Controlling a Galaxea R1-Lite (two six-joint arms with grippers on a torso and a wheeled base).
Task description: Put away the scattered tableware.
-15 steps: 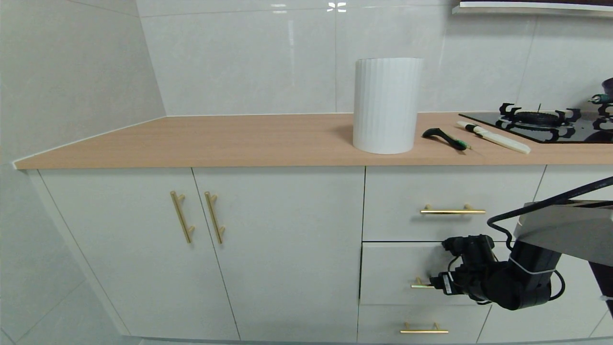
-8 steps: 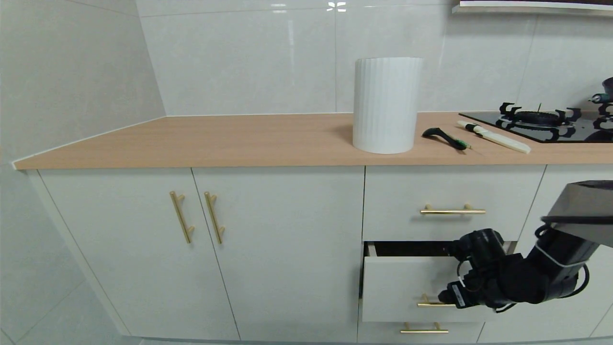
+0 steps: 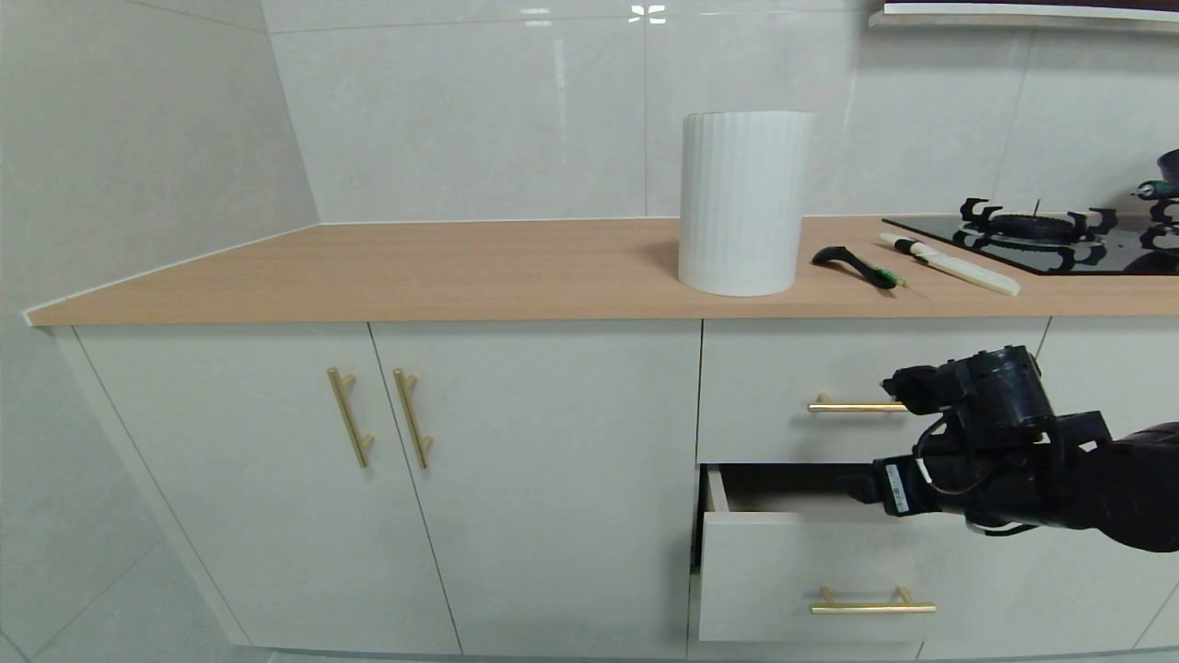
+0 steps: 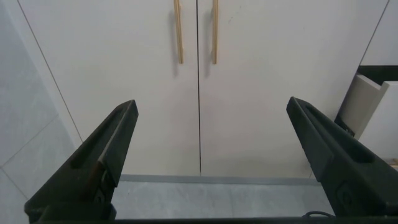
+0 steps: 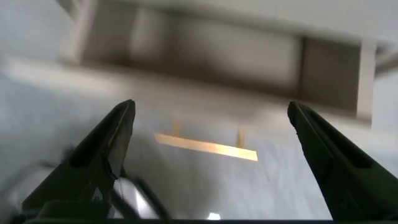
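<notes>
**Step in hand (judged):** the storage drawer is open, and the next job is to fetch the first utensil.

1. The middle drawer (image 3: 811, 571), below the white ribbed canister (image 3: 744, 203) and slightly right of it, stands pulled out with its cavity exposed. Leave it at this extension. It appears open enough to take a utensil from above.
2. The tableware lies on the countertop (image 3: 461, 267). The black peeler (image 3: 855, 266) is just right of the canister's base. The white knife (image 3: 953, 264) is just beyond it, farther right. The two lie close together and appear not to touch.
3. The right gripper (image 5: 211, 112) hangs below and right of the canister, above the open cavity. Its claw is spread and empty.
4. Raise the gripper above the counter edge before moving it inward.
5. Take the peeler first, as it is nearer the canister. Close across its handle. The item is thin and low, so the fingertips probably need to reach the surface.

**Surroundings and obstructions**

- The left gripper (image 4: 211, 107) is below and left of the canister, facing the double cabinet doors (image 3: 368, 479). Its claw is spread wide and holds nothing. It is well apart from the work.
- The top drawer's brass handle (image 3: 857, 405), below and right of the canister, projects near the lift path. Clear it first.
- The canister crowds the peeler on one side, so approach from the other.
- The gas hob (image 3: 1041, 235) is far right of the canister, and the knife's tip lies near its edge.
</notes>
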